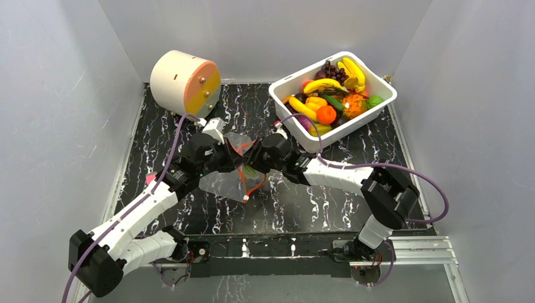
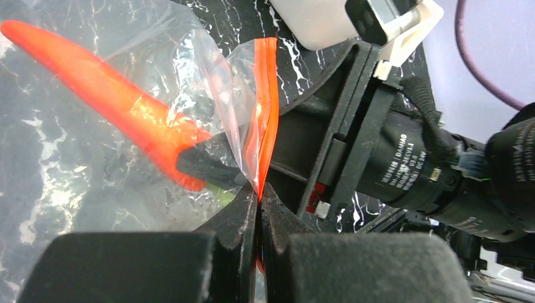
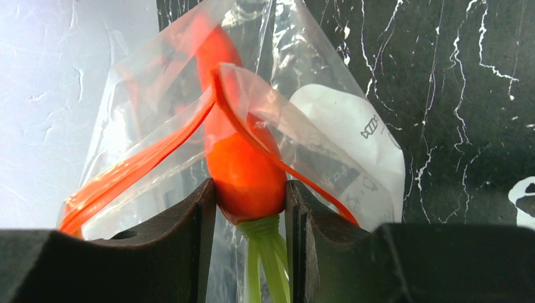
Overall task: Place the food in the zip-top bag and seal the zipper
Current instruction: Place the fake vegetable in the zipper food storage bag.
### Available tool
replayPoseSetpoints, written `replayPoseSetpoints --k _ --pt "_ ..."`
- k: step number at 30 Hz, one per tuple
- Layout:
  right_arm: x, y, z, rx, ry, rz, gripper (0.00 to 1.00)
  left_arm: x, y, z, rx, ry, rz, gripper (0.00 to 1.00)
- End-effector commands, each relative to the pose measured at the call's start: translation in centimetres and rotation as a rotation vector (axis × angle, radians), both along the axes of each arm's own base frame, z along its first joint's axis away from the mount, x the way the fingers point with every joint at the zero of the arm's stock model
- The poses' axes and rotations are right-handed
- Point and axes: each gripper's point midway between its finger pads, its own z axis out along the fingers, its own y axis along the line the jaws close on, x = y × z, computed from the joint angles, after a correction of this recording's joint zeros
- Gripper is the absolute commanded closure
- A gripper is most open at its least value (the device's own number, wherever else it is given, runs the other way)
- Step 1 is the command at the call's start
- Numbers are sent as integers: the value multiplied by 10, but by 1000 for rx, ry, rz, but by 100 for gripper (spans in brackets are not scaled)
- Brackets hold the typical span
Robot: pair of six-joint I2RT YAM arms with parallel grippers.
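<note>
The clear zip-top bag hangs above the middle of the table between both arms. My left gripper is shut on its orange-red zipper and holds the rim up. My right gripper is shut on an orange toy carrot by its thick end, green stalks trailing between the fingers. The carrot's tip points through the bag's mouth into the bag, and it also shows through the plastic in the left wrist view. In the top view the two grippers meet at the bag's mouth.
A white tub at the back right holds several toy fruits and vegetables: bananas, grapes, an orange. A cream and orange cylinder lies at the back left. Grey walls enclose the black marbled table.
</note>
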Motion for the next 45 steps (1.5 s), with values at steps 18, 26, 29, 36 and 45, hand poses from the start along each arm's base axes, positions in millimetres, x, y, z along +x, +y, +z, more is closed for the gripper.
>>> replayPoseSetpoints --k 18,26,29,36,45 --pt "-1 -7 58 10 -253 86 41 -3 3 -16 10 21 18 100" --pt "-6 -31 72 -145 -377 163 38 -2 12 -18 53 -7 28 100" --pt "-1 -43 84 -249 -475 187 41 -2 19 -25 97 -15 39 100" --pt "34 -83 99 -586 -591 152 48 -2 28 -28 162 -42 23 100" --pt "103 -153 111 -898 -586 -32 35 -7 34 -17 230 -122 -58 100"
